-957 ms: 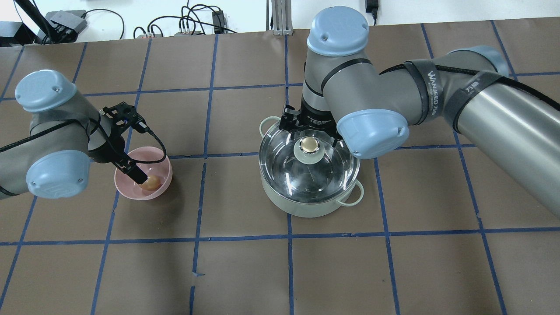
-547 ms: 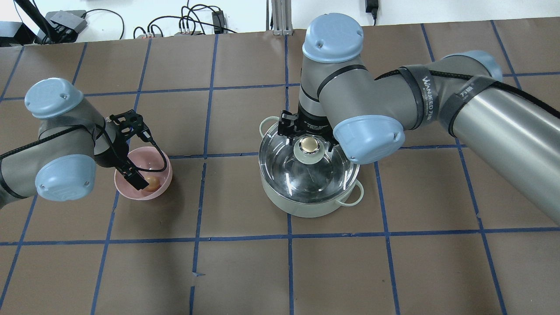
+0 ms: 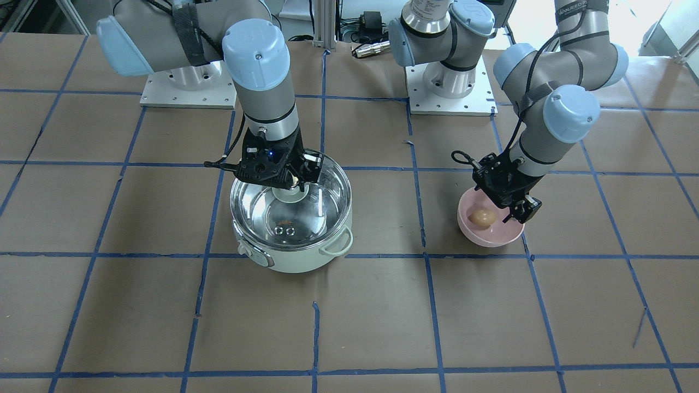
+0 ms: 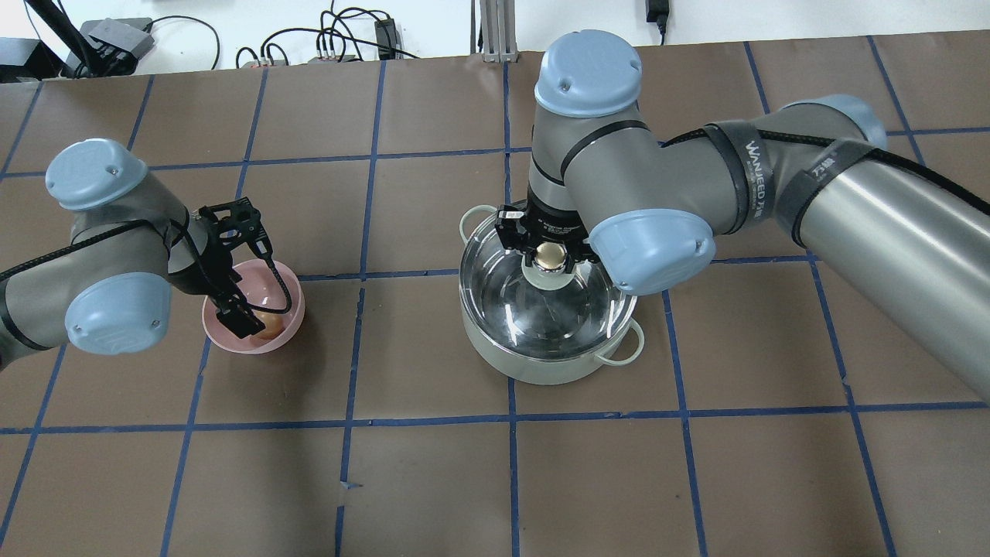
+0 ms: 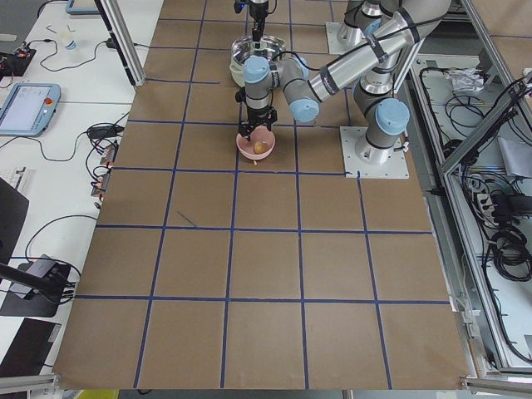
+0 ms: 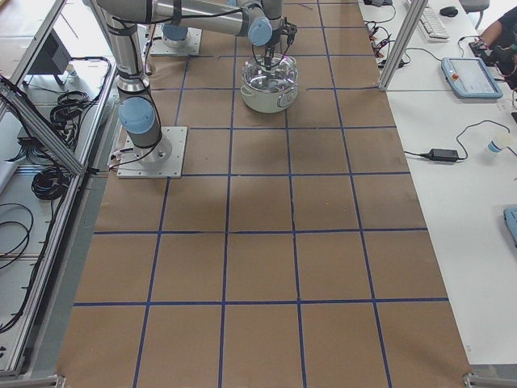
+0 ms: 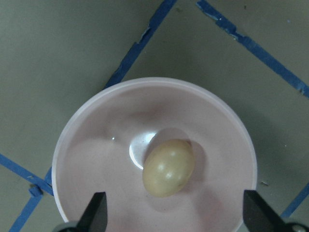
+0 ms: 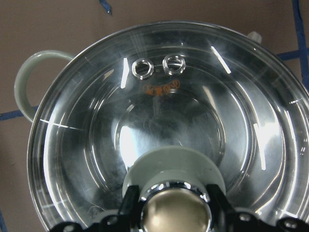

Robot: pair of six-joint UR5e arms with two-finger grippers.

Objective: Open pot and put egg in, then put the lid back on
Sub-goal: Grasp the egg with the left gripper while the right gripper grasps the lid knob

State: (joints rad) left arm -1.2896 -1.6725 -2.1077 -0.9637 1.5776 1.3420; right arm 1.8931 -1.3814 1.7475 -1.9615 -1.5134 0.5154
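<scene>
The pale green pot [image 4: 541,365] stands mid-table with the clear glass lid [image 4: 541,309] on it. My right gripper [image 4: 550,257] is down over the lid's beige knob [image 8: 176,212], and its fingers [image 8: 131,203] are closing in on both sides of it. The tan egg [image 7: 169,166] lies in a pink bowl [image 7: 96,135] to the left in the overhead view. My left gripper [image 7: 174,217] is open just above the bowl, its fingertips wide apart on either side of the egg and not touching it. The egg also shows in the front view [image 3: 483,217].
The table is brown paper with a blue tape grid. The pot's loop handles [image 4: 623,344] stick out at two sides. The pink bowl [image 4: 290,280] sits about one grid square from the pot. Cables and boxes lie along the far edge [image 4: 332,46].
My right gripper has slid forward over the lid's knob and its fingers are closing in on it. My left gripper has shifted a little over the pink bowl.
</scene>
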